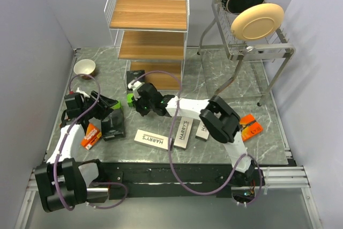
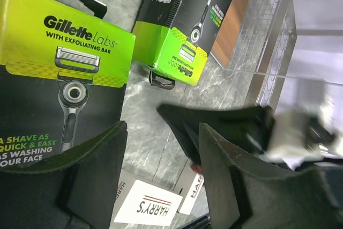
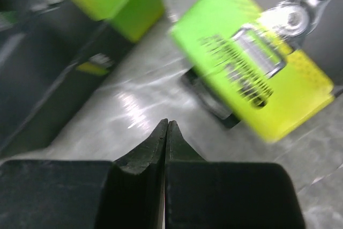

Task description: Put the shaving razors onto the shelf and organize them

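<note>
The shelf (image 1: pixel 147 13) stands at the back, a white wire rack with three wooden tiers. A black razor box with a lime-green end (image 2: pixel 64 52) lies under my left gripper (image 2: pixel 162 143), which is open with nothing held between its fingers. A second black and green box (image 2: pixel 177 46) leans by the shelf foot (image 2: pixel 236 20). My right gripper (image 3: pixel 167 125) is shut on nothing, hovering low beside that box's green end (image 3: pixel 252 73). Three white HARRY'S boxes (image 1: pixel 153 139) (image 1: pixel 184 131) (image 1: pixel 202 128) lie near the front. Orange packs lie at the left (image 1: pixel 92 135) and right (image 1: pixel 251 127).
A small bowl (image 1: pixel 84 68) sits at the back left. A grey dish rack (image 1: pixel 257 46) with a cream plate (image 1: pixel 257 21) and a black plate stands at the back right. Both arms meet close together in front of the shelf.
</note>
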### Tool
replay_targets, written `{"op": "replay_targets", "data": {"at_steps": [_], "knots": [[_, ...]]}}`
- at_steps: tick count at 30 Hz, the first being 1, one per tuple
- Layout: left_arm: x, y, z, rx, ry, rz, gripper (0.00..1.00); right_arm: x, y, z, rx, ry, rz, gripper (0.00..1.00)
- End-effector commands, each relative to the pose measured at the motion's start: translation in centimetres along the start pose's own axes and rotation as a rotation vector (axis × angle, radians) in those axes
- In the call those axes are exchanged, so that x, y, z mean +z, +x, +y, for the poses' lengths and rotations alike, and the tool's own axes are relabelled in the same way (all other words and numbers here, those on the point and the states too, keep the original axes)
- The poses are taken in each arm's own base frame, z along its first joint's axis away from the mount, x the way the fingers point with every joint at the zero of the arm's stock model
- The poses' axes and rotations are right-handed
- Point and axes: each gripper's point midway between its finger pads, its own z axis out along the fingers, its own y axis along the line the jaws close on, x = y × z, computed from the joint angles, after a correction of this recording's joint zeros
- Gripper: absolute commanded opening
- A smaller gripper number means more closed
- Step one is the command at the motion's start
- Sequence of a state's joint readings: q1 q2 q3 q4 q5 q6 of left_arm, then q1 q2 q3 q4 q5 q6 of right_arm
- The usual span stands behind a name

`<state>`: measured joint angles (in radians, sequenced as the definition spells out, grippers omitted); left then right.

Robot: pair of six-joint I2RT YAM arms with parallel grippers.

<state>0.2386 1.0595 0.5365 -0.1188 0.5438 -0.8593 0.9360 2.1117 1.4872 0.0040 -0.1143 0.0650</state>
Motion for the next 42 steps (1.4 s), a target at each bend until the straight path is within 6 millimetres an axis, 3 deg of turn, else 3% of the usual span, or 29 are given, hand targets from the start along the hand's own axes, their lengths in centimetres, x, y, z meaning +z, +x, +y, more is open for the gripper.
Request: {"op": "replay_targets", "data": {"at_steps": [1,6,13,18,24,27,31,37,39,42], "knots": [[-0.7,-0.8,-1.1,0.012,0.031,-0.032,0.62,1.3,-3.1,-3.0,-0.047,0.189,-0.087,0.00],[-1.0,-0.6,-0.8,0.008,0.037,-0.044,0.65,2.2,-4.6,-5.0,-0.083,0.310,-0.132,0.00],[-1.3,1.0,0.6,-0.007,0.013,-0.020,0.65,2.5,-8.0,-5.6,-0.063,0.357,-0.217,0.00],[-1.3,0.5,0.1,0.003,0.024,-0.033,0.67,3.0,-8.1,-5.6,-0.054,0.373,-0.225,0.00],[-1.1,0.2,-0.2,-0.003,0.026,-0.019,0.82,3.5,-8.1,-6.0,-0.005,0.383,-0.227,0.00],[-1.1,-0.1,-0.5,0.010,0.033,-0.027,0.83,3.1,-8.3,-5.5,-0.023,0.356,-0.233,0.00],[-1.1,-0.3,-0.5,0.000,0.032,-0.035,0.84,2.7,-8.4,-6.4,-0.018,0.407,-0.227,0.00],[-1.7,-0.6,-1.3,0.017,0.051,-0.049,0.85,1.0,-8.7,-4.7,-0.188,0.346,-0.181,0.00],[-1.8,-0.7,-1.6,0.018,0.061,-0.055,0.85,0.2,-9.7,-4.0,-0.251,0.296,-0.182,0.00],[-2.1,-0.9,-1.9,0.014,0.076,-0.071,0.85,-0.3,-9.0,-2.2,-0.355,0.166,-0.133,0.00]]}}
